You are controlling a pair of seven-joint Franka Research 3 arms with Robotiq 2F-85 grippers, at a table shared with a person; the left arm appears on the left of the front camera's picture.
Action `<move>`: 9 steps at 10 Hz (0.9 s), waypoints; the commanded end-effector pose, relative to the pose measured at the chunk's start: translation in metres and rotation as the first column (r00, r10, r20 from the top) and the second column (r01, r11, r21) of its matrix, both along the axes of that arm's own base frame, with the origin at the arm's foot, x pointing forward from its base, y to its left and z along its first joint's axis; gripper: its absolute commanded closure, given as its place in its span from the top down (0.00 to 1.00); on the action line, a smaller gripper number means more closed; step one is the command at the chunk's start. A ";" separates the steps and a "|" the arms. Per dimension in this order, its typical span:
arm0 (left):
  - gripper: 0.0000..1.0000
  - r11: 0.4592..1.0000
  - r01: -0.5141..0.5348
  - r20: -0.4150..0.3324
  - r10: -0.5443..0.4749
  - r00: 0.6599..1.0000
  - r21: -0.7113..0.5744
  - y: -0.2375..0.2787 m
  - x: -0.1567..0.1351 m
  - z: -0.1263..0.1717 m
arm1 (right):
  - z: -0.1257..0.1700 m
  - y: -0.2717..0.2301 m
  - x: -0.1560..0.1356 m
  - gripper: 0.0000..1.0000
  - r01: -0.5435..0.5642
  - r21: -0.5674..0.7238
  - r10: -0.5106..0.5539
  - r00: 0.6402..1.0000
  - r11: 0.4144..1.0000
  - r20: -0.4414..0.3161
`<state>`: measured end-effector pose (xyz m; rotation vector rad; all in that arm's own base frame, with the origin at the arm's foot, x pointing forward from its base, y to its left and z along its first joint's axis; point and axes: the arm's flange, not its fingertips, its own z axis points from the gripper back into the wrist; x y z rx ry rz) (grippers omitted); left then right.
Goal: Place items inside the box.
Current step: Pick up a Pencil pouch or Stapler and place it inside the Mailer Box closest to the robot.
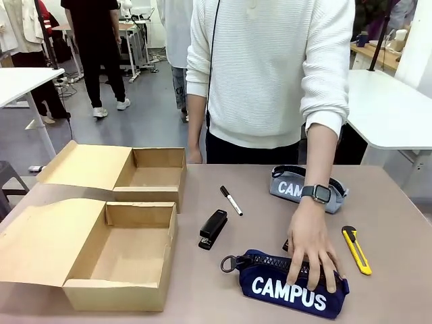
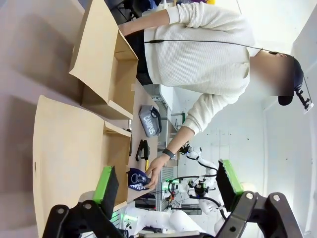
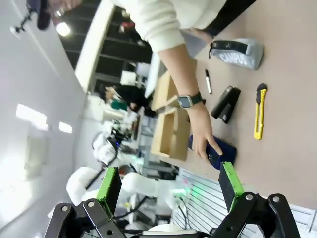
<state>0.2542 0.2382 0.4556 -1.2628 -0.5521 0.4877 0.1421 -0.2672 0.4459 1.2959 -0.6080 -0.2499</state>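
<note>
Two open cardboard boxes sit at the table's left, a near box (image 1: 128, 253) and a far box (image 1: 152, 172), both bare inside. To their right lie a black marker (image 1: 231, 200), a black stapler (image 1: 213, 229), a grey CAMPUS pouch (image 1: 297, 183) and a yellow utility knife (image 1: 356, 250). The person's hand (image 1: 312, 246) rests on the navy CAMPUS pouch (image 1: 287, 287). My left gripper (image 2: 167, 181) is open and holds nothing, well back from the box flap (image 2: 69, 148). My right gripper (image 3: 168, 183) is also open, raised off the table's near edge.
The person in a white sweater (image 1: 270, 67) stands at the far edge and wears a watch (image 1: 317, 194). The box flaps (image 1: 47, 236) spread out to the left. Bare tabletop (image 1: 398, 223) lies right of the knife. White tables and other people stand behind.
</note>
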 end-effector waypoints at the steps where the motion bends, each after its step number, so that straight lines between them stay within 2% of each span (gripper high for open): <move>1: 1.00 1.000 0.007 0.025 -0.008 1.000 0.003 0.000 0.000 0.001 | -0.009 -0.002 0.024 1.00 -0.039 0.016 0.038 0.999 0.999 0.024; 3: 1.00 1.000 0.007 0.025 -0.008 1.000 0.003 0.000 0.000 0.001 | -0.011 0.008 0.039 1.00 -0.065 0.006 0.065 0.998 0.998 0.008; 5: 1.00 1.000 0.007 0.025 -0.008 1.000 0.003 0.000 0.000 0.001 | 0.001 0.019 0.050 1.00 -0.113 -0.043 0.114 0.993 0.993 0.016; 7: 1.00 1.000 0.007 0.025 -0.008 1.000 0.003 0.000 0.000 0.001 | 0.019 0.061 0.064 1.00 -0.204 -0.165 0.208 0.978 0.965 0.005; 9: 1.00 1.000 0.007 0.025 -0.008 1.000 0.003 0.000 0.000 0.001 | 0.039 0.104 0.069 1.00 -0.280 -0.312 0.296 0.955 0.908 0.002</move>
